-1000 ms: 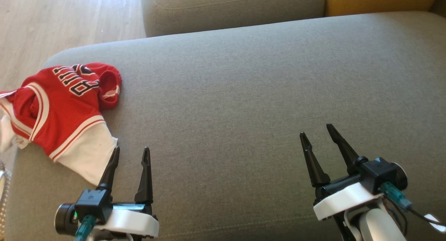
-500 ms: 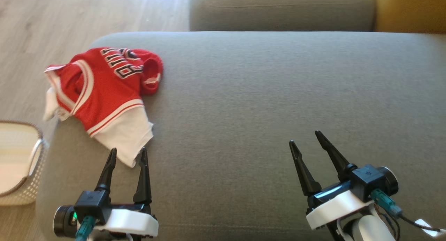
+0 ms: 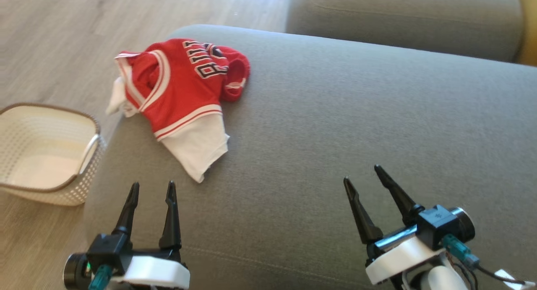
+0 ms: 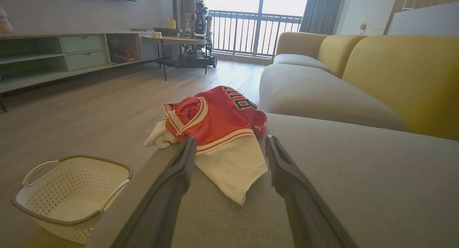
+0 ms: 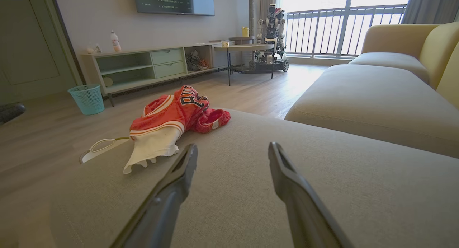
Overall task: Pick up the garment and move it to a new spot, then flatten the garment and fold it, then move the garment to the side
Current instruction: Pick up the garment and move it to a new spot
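White perforated basket [image 3: 86, 172] on the floor left of the grey sofa seat [image 3: 335, 126], its pale bottom showing, teal bin [image 5: 88, 98] far off (contents hidden), crumpled red-and-white garment [image 3: 184, 92] at the seat's far left corner, long axis seemingly far-to-near, white hem nearest, left gripper [image 3: 152, 185] and right gripper [image 3: 361, 173] near, jaws apart, holding nothing.

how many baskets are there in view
2. A white perforated basket sits on the floor beside the grey sofa, near the red garment; a teal mesh basket stands on the floor by the low shelf unit. Others could be hidden out of view.
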Tool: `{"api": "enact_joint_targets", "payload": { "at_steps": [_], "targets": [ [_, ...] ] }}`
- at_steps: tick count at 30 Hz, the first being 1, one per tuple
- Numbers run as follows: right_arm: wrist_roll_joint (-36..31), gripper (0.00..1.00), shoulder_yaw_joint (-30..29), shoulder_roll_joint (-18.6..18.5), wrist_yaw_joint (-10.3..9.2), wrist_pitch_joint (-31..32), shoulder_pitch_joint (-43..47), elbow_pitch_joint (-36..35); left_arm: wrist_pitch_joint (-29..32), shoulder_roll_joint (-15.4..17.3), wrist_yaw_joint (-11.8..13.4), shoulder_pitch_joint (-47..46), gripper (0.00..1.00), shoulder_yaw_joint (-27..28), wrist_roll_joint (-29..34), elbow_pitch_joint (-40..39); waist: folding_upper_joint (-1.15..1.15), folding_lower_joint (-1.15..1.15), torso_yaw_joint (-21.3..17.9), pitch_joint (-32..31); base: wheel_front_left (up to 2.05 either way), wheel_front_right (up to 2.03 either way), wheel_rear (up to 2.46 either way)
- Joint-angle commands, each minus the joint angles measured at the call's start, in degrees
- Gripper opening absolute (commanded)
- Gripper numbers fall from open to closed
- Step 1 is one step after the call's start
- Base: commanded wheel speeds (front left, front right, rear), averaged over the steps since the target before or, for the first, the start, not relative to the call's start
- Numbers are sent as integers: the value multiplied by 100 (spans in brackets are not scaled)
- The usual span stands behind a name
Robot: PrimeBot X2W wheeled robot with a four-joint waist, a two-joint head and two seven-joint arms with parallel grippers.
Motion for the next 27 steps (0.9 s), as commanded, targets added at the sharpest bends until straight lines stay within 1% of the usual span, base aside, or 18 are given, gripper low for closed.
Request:
{"api": "enact_joint_targets", "payload": {
  "at_steps": [1, 7, 11, 13, 18, 19, 21, 23, 27],
  "targets": [
    [-47, 100, 151, -55, -1, -54, -73, -191, -69, -31, 32, -113, 100, 202, 33, -207, 0, 0, 132, -41, 0, 0, 0],
    [-54, 100, 243, -55, -1, -54, -71, -200, -69, -31, -37, -44, 100, 326, 68, -188, 0, 0, 354, -54, 0, 0, 0],
    [-94, 100, 258, -55, -1, -54, -93, -221, -69, -31, -45, -96, 100, 388, 113, -264, 0, 0, 380, 27, 0, 0, 0],
    [-140, 100, 279, -55, -1, -54, -114, -212, -69, -31, -119, -281, 100, 476, 195, -319, 0, 0, 356, 108, 0, 0, 0],
    [-305, 100, 292, -55, -1, -54, -246, -182, -69, 70, -350, -1044, 100, 893, 319, -601, 0, 0, 163, 473, 0, 0, 0],
    [-378, 100, 255, -55, -1, -54, -305, -182, -69, 140, -436, -1418, 100, 1059, 325, -716, 0, 0, 79, 655, 0, 0, 0],
    [-473, 100, 219, -55, -1, -54, -362, -187, -69, 249, -538, -1830, 100, 1215, 326, -723, 0, 0, -4, 863, 0, 0, 0],
    [-578, 100, 186, -55, -1, -54, -432, -192, -69, 401, -667, -2273, 100, 1343, 329, -617, 0, 0, -92, 1097, 0, 0, 0],
    [-787, 100, 80, -55, -1, -54, -647, -230, -69, 708, -873, -3180, 100, 1558, 204, 34, 0, 0, -280, 1601, 0, 0, 0]
  ]
}}
